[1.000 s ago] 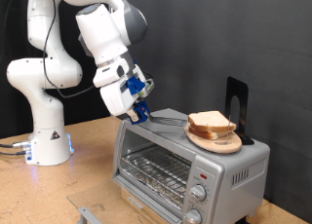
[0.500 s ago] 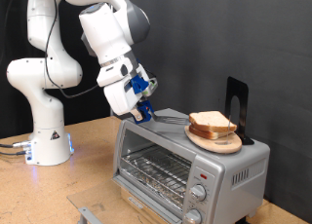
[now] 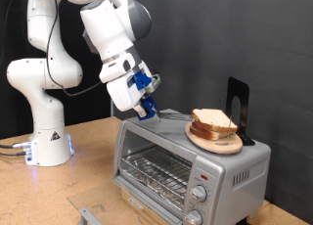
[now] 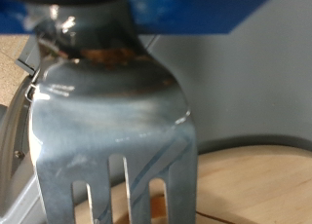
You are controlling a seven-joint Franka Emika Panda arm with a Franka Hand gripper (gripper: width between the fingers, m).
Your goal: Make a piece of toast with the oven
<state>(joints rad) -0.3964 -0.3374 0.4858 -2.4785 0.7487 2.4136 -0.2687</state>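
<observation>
One oven (image 3: pixel 191 166), two knobs (image 3: pixel 200 194), one wooden plate (image 3: pixel 217 143)

Black curtain backdrop (image 3: pixel 245 39) behind; wooden tabletop (image 3: pixel 93 157) below; even indoor light.

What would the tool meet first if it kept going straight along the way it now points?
Probably the stack of bread slices on the wooden plate atop the oven. The tool holds a metal fork aimed towards that stack, and the wrist view shows the plate just beyond the tines. Depth is unclear.
</observation>
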